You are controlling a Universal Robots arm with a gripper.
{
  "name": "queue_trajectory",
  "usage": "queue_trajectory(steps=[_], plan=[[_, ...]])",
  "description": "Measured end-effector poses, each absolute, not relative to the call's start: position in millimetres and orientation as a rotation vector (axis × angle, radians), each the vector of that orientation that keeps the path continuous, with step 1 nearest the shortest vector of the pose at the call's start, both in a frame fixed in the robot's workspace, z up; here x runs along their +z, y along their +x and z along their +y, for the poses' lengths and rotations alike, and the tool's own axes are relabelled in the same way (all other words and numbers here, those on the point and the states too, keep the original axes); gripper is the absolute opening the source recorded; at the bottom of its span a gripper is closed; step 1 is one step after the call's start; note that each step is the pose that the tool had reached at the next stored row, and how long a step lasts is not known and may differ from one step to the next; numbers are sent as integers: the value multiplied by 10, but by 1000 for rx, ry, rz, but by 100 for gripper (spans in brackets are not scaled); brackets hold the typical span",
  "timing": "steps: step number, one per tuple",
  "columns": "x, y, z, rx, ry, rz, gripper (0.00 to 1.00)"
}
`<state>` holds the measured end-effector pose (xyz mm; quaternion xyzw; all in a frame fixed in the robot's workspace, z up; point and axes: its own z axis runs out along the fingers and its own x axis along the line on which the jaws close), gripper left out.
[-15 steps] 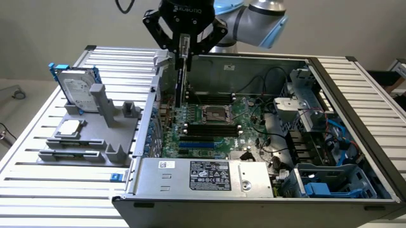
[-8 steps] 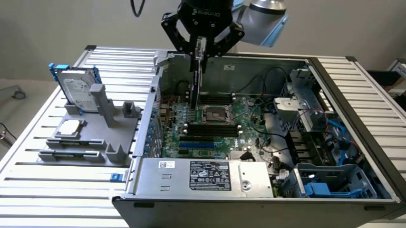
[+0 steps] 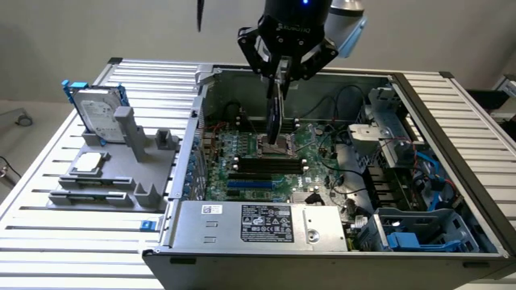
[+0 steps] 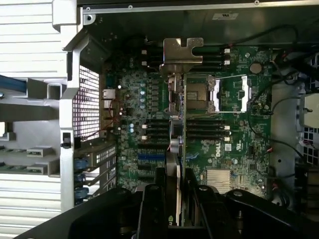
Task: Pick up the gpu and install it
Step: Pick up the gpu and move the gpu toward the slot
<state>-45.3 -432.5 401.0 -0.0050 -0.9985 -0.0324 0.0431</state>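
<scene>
Gripper (image 3: 280, 74) clamped on gpu (image 3: 275, 118), upright above motherboard (image 3: 266, 166); advise squaring its edge to blue slot (image 3: 246, 182).

The claw (image 3: 279, 77) and its gpu (image 3: 275, 115) hang in open room above the motherboard (image 3: 241, 175); power supply (image 3: 258, 225), drive cage (image 3: 393, 130) and cables (image 3: 431, 175) hem the sides.

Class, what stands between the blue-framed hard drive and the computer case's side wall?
In the exterior view, grey posts of the parts holder stand between the hard drive and the case wall.
</scene>
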Motion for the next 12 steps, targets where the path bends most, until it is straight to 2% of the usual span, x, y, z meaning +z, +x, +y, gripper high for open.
queue_trajectory(steps=[12], plan=[[3977,-439,-4304,-98,-15,-3055,27]])
